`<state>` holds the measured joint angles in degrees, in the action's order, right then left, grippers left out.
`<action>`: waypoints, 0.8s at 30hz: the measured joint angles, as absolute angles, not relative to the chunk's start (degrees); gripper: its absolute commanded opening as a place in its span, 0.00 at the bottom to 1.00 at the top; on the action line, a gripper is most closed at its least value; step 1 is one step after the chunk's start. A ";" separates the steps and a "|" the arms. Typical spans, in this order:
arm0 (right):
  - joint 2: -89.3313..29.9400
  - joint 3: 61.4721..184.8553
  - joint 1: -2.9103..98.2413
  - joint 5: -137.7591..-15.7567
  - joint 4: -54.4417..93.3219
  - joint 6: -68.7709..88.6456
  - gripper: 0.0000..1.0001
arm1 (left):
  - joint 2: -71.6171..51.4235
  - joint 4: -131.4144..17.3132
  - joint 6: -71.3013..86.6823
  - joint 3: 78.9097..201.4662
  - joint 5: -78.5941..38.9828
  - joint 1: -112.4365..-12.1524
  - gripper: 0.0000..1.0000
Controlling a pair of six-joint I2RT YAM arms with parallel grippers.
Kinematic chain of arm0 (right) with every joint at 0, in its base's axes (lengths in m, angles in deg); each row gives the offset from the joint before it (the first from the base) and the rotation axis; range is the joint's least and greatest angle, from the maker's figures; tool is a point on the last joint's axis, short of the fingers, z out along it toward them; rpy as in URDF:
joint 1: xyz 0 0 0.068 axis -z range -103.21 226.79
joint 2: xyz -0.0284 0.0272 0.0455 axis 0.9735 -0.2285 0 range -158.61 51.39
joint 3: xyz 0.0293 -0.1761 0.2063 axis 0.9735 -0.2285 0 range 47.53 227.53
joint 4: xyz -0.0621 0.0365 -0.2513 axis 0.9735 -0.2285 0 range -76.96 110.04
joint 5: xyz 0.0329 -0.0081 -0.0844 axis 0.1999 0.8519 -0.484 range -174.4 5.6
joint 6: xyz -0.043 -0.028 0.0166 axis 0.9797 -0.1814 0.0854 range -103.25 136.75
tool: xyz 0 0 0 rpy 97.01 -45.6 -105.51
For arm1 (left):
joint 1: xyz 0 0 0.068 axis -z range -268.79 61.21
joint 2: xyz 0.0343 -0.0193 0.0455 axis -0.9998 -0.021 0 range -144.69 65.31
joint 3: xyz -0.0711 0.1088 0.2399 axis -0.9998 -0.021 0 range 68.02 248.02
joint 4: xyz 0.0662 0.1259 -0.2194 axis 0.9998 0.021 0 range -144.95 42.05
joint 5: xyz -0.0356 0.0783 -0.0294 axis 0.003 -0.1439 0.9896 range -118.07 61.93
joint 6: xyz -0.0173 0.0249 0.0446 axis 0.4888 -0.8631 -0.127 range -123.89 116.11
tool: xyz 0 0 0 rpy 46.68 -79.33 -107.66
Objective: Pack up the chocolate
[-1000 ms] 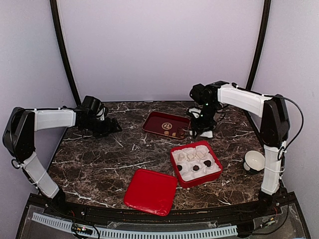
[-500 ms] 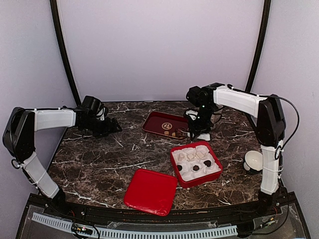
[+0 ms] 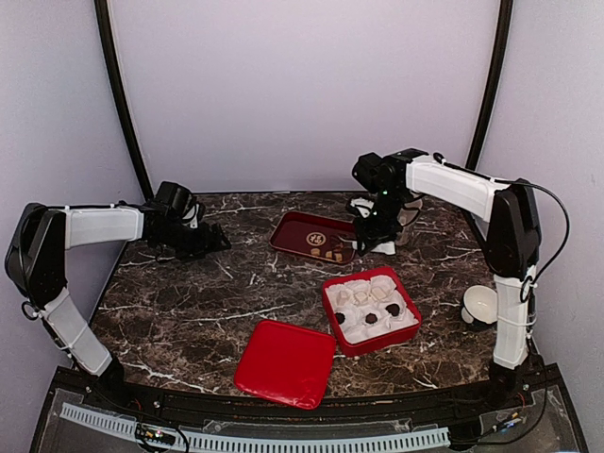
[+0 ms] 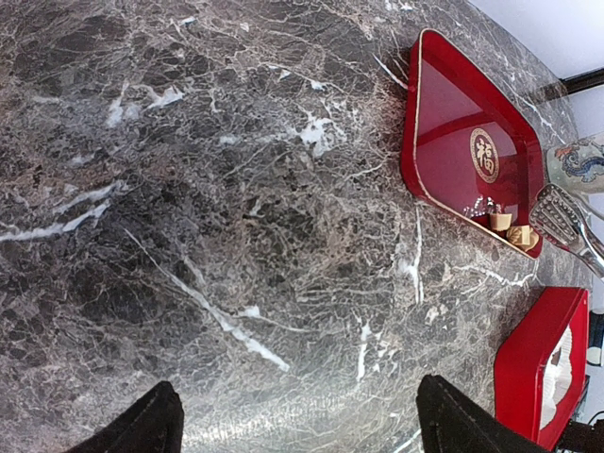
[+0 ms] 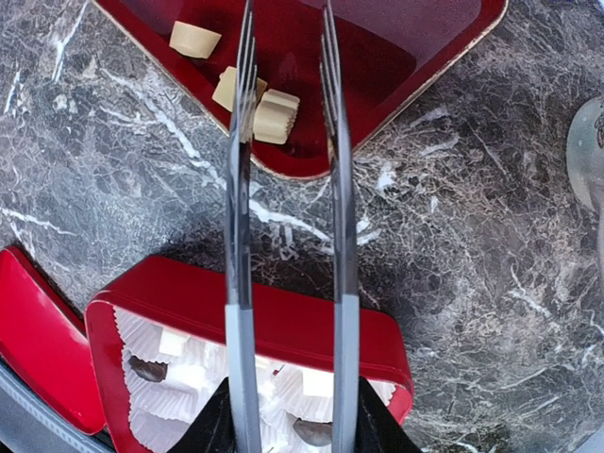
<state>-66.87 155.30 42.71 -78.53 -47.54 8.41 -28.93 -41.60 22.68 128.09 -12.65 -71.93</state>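
Three tan chocolate pieces lie in the near corner of the dark red tray; they also show in the left wrist view as chocolate. My right gripper is shut on metal tongs. The forked tips stand apart over that corner, with one tan piece between them. Below them is the red box of white paper cups, some holding dark chocolate. My left gripper hangs open over bare marble at the left.
The box's red lid lies near the front edge. A white cup stands at the right by the right arm's base. A patterned ceramic piece sits just beyond the tray.
My right arm has barely moved, keeping the tongs at the tray's corner. The left arm has not moved.
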 measured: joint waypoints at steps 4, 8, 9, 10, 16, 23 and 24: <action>-66.87 155.08 42.73 -78.90 -47.60 8.13 0.37 | -28.93 -41.60 22.66 128.09 -12.65 -71.93 0.88; -66.78 154.40 42.71 -78.86 -47.51 7.74 0.36 | -28.93 -41.60 22.63 128.09 -12.65 -71.93 0.88; -66.70 154.16 42.73 -78.86 -47.49 7.67 0.36 | -28.93 -41.60 22.63 128.09 -12.65 -71.93 0.88; -66.65 153.87 42.73 -78.84 -47.45 7.67 0.35 | -28.93 -41.60 22.61 128.09 -12.65 -71.93 0.88; -66.33 151.23 42.71 -78.36 -47.19 7.19 0.35 | -29.30 -41.60 22.04 128.44 -12.63 -71.93 0.88; -66.30 150.16 42.16 -77.79 -46.97 6.56 0.35 | -29.63 -41.63 21.98 128.92 -12.52 -71.93 0.88; -66.30 150.16 42.01 -77.77 -46.95 6.56 0.36 | -29.63 -41.63 21.96 128.92 -12.52 -71.93 0.88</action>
<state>-66.30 150.16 42.01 -77.77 -46.95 6.56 -29.63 -41.63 21.96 128.92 -12.52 -71.93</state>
